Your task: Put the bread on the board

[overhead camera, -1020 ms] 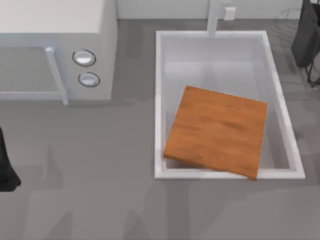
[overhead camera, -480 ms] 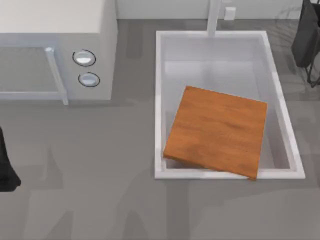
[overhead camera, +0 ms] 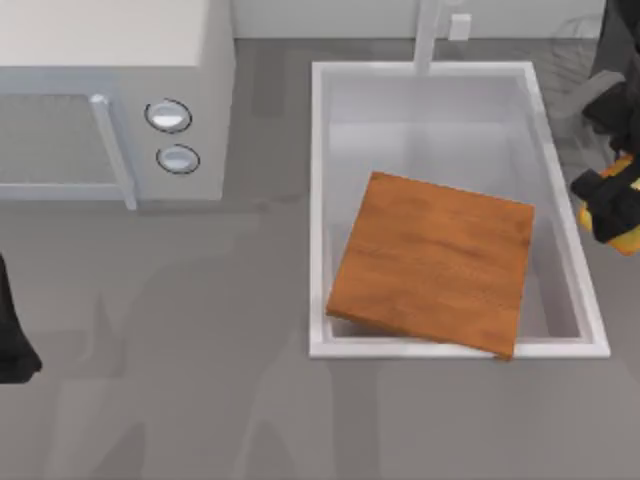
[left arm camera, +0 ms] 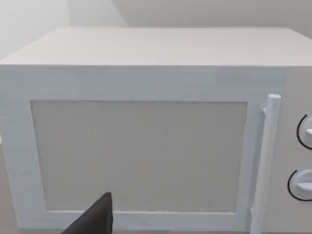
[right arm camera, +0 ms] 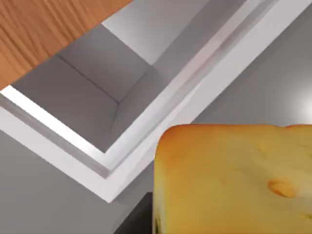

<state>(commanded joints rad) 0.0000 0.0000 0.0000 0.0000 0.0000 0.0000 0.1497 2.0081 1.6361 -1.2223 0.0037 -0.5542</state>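
Your right gripper (overhead camera: 612, 205) hangs just past the sink's (overhead camera: 318, 200) right rim, jaws pinching the bread (right arm camera: 234, 178). The board (overhead camera: 432, 262) lies tilted in the sink. Your left gripper (left arm camera: 95, 219) sits parked before the microwave (left arm camera: 146, 73); you cannot tell its jaws' state.

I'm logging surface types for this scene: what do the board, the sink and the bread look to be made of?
The board looks like matte orange-brown wood, with visible grain streaks. The sink looks like smooth white plastic or enamel; its rims show soft highlights, so which one stays open. The bread, at the right gripper, looks like a soft baked loaf: golden crust, small pits.
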